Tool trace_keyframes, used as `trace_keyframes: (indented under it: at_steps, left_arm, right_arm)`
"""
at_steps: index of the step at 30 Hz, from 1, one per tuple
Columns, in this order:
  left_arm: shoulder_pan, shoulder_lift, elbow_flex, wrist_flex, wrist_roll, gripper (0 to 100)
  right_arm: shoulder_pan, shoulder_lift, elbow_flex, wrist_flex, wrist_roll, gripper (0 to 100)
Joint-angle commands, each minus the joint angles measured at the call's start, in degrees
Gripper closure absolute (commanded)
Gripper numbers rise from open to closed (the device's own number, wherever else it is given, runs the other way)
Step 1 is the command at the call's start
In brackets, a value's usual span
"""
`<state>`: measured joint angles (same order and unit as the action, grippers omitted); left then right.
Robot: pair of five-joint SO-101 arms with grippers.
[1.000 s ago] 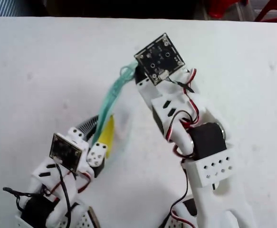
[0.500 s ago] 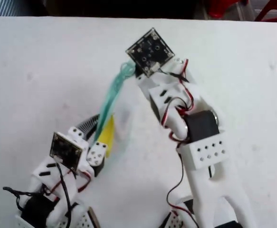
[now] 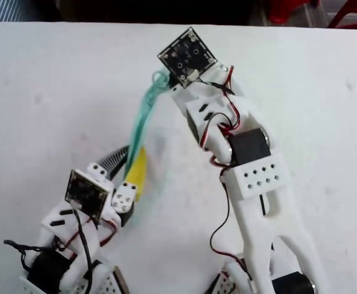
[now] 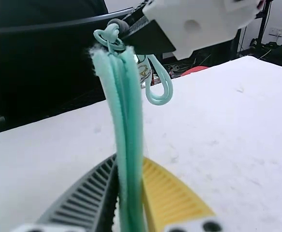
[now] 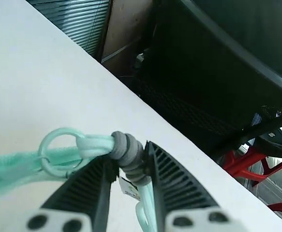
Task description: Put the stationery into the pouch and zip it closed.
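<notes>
Two grippers hold a green pouch [image 3: 140, 122] stretched over the table [image 3: 56, 92]: at near left, the left gripper [image 3: 128, 170] clamps its near end; farther off, the right gripper [image 5: 129, 162] pinches the zip pull [image 4: 117, 26]. Best done taut, pulling straight along the zip

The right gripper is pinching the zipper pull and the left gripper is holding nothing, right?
Not quite. The right gripper does pinch the zipper pull, but the left gripper is shut on the pouch, as the left wrist view shows.
</notes>
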<state>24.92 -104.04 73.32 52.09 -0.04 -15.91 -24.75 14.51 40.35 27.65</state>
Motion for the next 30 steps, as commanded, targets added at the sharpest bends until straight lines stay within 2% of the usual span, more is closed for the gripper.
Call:
trace_keyframes:
  at_steps: [1,8,13,26,30]
  left_arm:
    - [0.9,-0.7,-1.2,3.2,-0.5,98]
    - [0.6,-0.7,-1.5,1.0,-0.4,97]
    - [0.5,-0.7,-6.0,2.9,0.0,85]
    - [0.6,-0.7,-9.8,3.3,-0.1,83]
    - [0.6,-0.7,-10.4,3.3,-0.5,96]
  right_arm:
    - [11.8,1.1,-0.7,0.5,0.1,98.1]
    - [-2.2,-15.3,2.3,14.0,0.4,98.1]
    - [-10.8,-26.2,6.9,18.9,0.4,98.1]
    - [-12.7,-29.5,8.7,23.3,-0.2,98.1]
    - [-12.3,-29.1,8.7,23.2,-0.1,98.1]
